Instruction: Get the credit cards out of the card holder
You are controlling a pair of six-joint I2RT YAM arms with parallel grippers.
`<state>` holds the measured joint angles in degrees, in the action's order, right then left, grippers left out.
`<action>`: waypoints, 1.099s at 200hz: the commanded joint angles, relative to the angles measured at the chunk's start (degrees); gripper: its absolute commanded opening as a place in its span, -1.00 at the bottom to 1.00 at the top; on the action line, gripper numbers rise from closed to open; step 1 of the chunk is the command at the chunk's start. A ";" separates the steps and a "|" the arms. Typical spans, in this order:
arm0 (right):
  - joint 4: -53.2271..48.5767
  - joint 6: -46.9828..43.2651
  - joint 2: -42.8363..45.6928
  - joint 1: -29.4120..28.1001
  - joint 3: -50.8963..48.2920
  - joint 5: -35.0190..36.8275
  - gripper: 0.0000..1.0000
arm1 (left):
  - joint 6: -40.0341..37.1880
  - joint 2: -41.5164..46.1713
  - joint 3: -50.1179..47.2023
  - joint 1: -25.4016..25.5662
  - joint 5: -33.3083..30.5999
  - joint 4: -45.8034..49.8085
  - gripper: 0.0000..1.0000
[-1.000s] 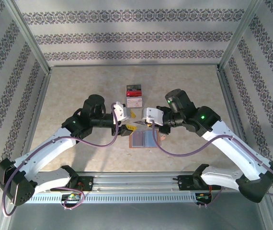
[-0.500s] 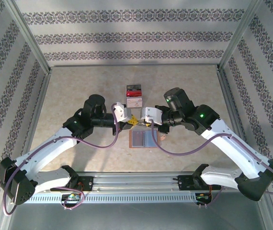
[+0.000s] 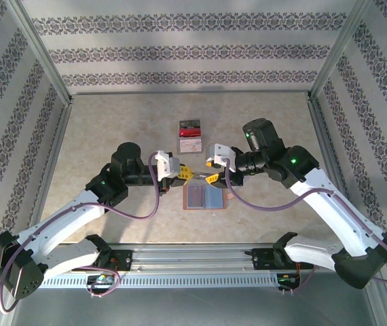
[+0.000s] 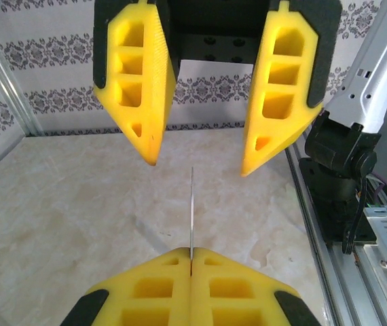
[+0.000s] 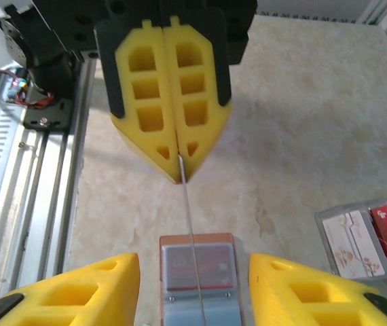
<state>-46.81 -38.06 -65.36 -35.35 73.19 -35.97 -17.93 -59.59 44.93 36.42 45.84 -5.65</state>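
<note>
The credit card (image 4: 192, 210) is thin, light and stiff, though a hard squeeze would likely bow it, and its glossy faces are probably slippery. The sound hold is flat pads on both faces near one short end, never on the edge. The left gripper (image 5: 181, 173) has it that way, clenched on one end. The card stands on edge in the air above the card holder (image 3: 204, 197), which lies open on the table (image 3: 112, 129). The right gripper (image 4: 199, 168) is spread wide, a finger on either side of the card's free end, apparently touching neither face.

The top view places the holder just nearer the bases than both grippers, with a red-and-white stack (image 3: 190, 136) beyond them; the card itself shows there as a small grey sheet between the grippers. Both wrist views show the card as a hairline. The right wrist view adds the holder's pockets directly beneath, with a reddish tint that may be another card
</note>
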 commanded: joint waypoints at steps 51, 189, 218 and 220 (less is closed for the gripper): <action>-0.38 0.19 -1.95 -0.65 2.91 -2.91 -0.39 | 1.71 1.50 -1.16 0.67 0.12 -5.69 -1.00; -2.95 -3.39 -2.82 -1.11 3.04 1.55 -1.00 | -0.45 3.82 -0.41 0.67 -1.94 1.33 -0.08; -5.05 -4.97 -4.22 -0.69 4.90 3.52 -1.00 | -0.65 6.81 -1.75 0.58 -7.65 3.78 0.29; -5.25 -5.10 -4.42 -0.66 5.11 3.71 -1.00 | -0.58 7.11 -2.01 0.58 -8.04 3.71 0.31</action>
<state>-49.45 -40.73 -68.51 -36.14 75.29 -34.17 -17.87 -55.40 43.88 36.42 42.30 -4.67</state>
